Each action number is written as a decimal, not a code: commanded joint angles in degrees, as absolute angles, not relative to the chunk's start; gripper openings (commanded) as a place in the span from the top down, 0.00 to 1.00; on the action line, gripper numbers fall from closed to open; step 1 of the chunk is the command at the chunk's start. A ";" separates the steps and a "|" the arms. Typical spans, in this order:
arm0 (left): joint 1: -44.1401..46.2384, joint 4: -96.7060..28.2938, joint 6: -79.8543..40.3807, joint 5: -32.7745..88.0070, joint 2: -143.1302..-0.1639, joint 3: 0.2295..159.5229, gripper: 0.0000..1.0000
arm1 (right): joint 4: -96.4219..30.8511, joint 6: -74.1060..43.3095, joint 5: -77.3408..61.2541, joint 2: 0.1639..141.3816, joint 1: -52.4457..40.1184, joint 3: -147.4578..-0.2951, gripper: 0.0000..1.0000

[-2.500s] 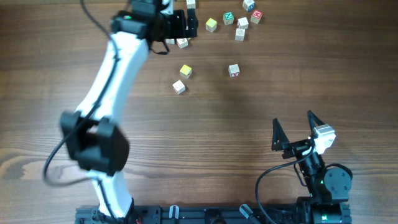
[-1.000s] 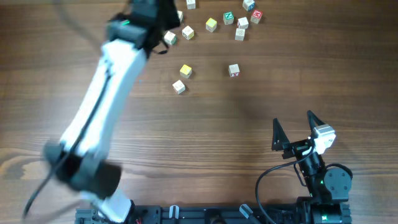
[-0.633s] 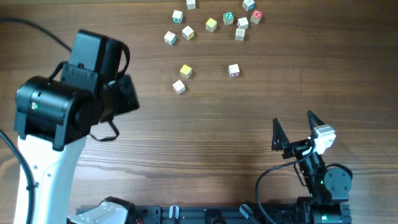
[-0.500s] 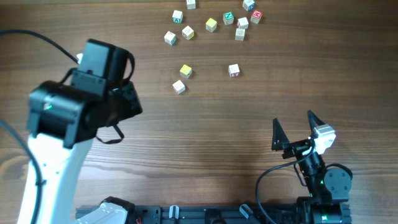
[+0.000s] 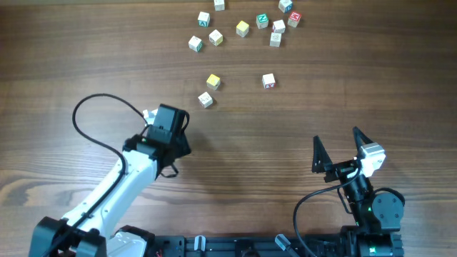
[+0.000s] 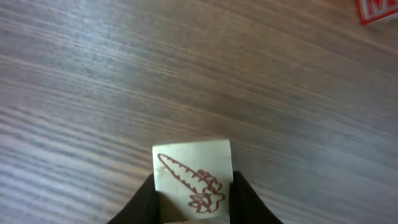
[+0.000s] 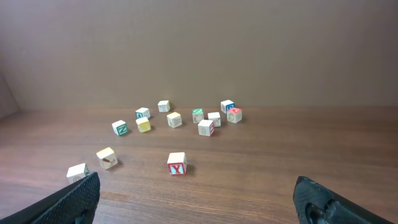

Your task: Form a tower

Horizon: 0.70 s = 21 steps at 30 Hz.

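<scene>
Wooden cubes [image 5: 243,28] are being seen lying singly on the brown wood-grain surface [image 5: 357,78], most of them scattered in a loose cluster towards its far edge. One of them, the carrot cube [image 6: 193,171], is being clamped between the dark fingers [image 6: 144,200] of the left hand [image 6: 194,202], pinched on two opposite sides. A reddish-brown carrot is being displayed across its light, upward face. Whether it is being pressed onto the surface or carried just above it cannot be told. At the top right of the left wrist view, a red-printed cube corner [image 6: 376,9] is being cut off by the frame edge, its marking unreadable. Nearer than the cluster, three cubes are being seen lying apart: a yellow-faced cube [image 5: 213,81], a pale cube [image 5: 206,100] just beside it, and the Y cube [image 7: 177,163], whose near face is being shown with a red Y. Green, blue and red marks on the far cubes are being rendered too small to read with certainty. The right hand [image 5: 335,139] is being held with its fingers spread wide apart, gripping nothing, well apart from every cube.
</scene>
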State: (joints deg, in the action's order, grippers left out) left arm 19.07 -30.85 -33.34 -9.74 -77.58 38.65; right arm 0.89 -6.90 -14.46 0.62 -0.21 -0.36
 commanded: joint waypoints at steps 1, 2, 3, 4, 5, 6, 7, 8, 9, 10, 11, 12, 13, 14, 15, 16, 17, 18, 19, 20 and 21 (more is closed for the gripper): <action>19.22 -27.31 -31.20 -14.00 -77.30 34.46 0.80 | 1.15 -7.66 -13.78 0.27 0.08 -0.30 0.00; 19.22 -26.39 -30.00 -13.58 -77.87 34.11 0.81 | 1.15 -7.64 -13.78 0.27 0.08 -0.30 0.00; 19.22 -25.23 -28.60 -12.14 -78.39 34.11 0.80 | 1.15 -7.64 -13.76 0.27 0.08 -0.30 0.00; 19.22 -24.86 -28.49 -12.03 -78.67 34.11 0.79 | 1.15 -7.64 -13.78 0.27 0.08 -0.30 0.00; 19.22 -24.58 -28.49 -12.05 -78.76 34.11 0.77 | 1.15 -7.64 -13.78 0.27 0.08 -0.30 0.00; 19.22 -24.34 -28.49 -12.03 -78.76 34.11 0.75 | 1.15 -7.64 -13.78 0.25 0.08 -0.30 0.00; 19.22 -24.01 -28.45 -12.05 -78.76 34.11 0.72 | 1.15 -7.64 -13.76 0.27 0.08 -0.30 0.00; 19.22 -23.27 -27.11 -12.05 -78.76 34.11 0.71 | 1.15 -7.64 -13.76 0.27 0.08 -0.30 0.00; 19.22 -22.33 -25.78 -12.08 -78.76 34.11 0.69 | 1.15 -7.66 -13.76 0.27 0.08 -0.30 0.00; 19.22 -20.93 -22.13 -12.16 -78.76 34.11 0.66 | 1.15 -7.64 -13.76 0.27 0.08 -0.30 0.00; 19.22 -19.81 -19.49 -13.08 -78.76 34.11 0.62 | 1.15 -7.64 -13.78 0.27 0.08 -0.30 0.00; 19.22 -18.81 -16.29 -15.05 -78.76 34.11 0.57 | 1.15 -7.66 -13.76 0.25 0.08 -0.30 0.00; 19.20 -18.59 -14.96 -16.19 -78.76 34.11 0.56 | 1.15 -7.66 -13.78 0.27 0.08 -0.30 0.00; 18.96 -18.59 -13.72 -17.06 -78.76 34.11 0.57 | 1.15 -7.64 -13.78 0.27 0.08 -0.30 0.00; 18.02 -18.37 -13.21 -17.23 -78.76 34.11 0.56 | 1.15 -7.64 -13.76 0.27 0.08 -0.30 0.00; 17.17 -18.11 -13.21 -17.23 -78.76 34.11 0.57 | 1.15 -7.66 -13.76 0.25 0.08 -0.30 0.00; 15.44 -17.28 -13.23 -17.17 -78.78 34.11 0.59 | 1.15 -7.66 -13.76 0.27 0.08 -0.30 0.01; 14.04 -16.56 -13.26 -16.84 -78.78 34.11 0.59 | 1.15 -7.64 -13.78 0.27 0.08 -0.30 0.00; 12.62 -16.27 -13.26 -15.79 -78.76 34.11 0.55 | 1.15 -7.66 -13.76 0.27 0.08 -0.30 0.00; 11.20 -16.40 -13.28 -12.62 -78.76 34.11 0.46 | 1.15 -7.64 -13.78 0.27 0.08 -0.30 0.00; 10.55 -16.71 -13.28 -8.86 -78.76 34.11 0.37 | 1.15 -7.66 -13.76 0.27 0.08 -0.30 0.00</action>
State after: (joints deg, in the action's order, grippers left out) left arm 12.73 -16.58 -14.55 -14.79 -78.13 34.30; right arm 0.89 -6.90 -14.46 0.62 -0.21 -0.36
